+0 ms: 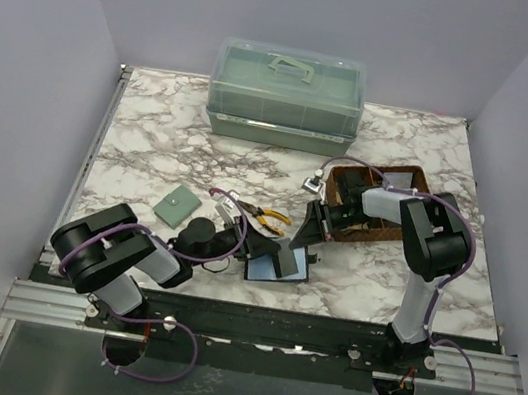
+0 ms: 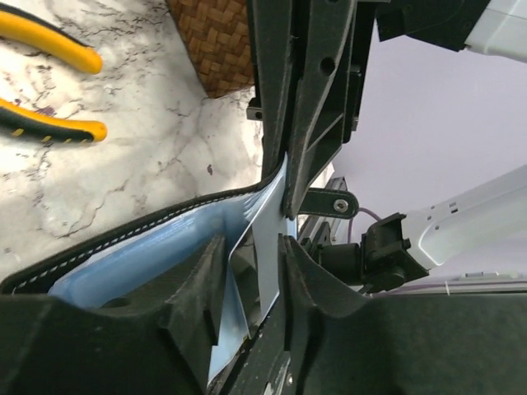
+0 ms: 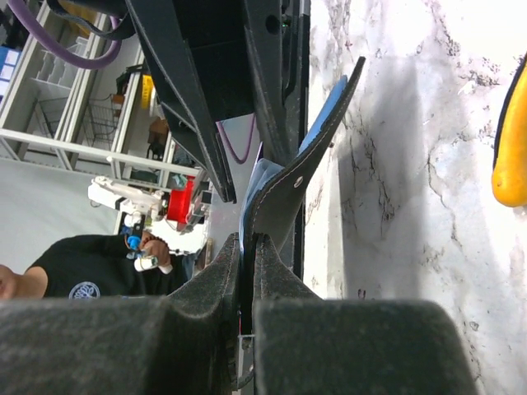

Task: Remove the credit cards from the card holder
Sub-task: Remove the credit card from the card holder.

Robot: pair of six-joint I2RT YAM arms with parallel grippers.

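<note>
- Card holder [image 1: 283, 265] lies open at six o'clock on the table [image 1: 152, 138], blue-grey lining up. From above, both tools cover much of it.
- A pale thin sheet [image 2: 268, 247] stands up out of its fold. It is possibly a credit card, though it may be lining.
- Left tool [image 2: 255, 267] reaches in low from nine o'clock. Its jaws stand partly apart, one on either side of that sheet, and I cannot tell whether they press it.
- Right tool [image 3: 247, 247] comes from two o'clock, its arm folded near the basket [image 2: 214, 41]. It is clamped tight on the holder's black stitched flap, which is lifted on edge.
</note>
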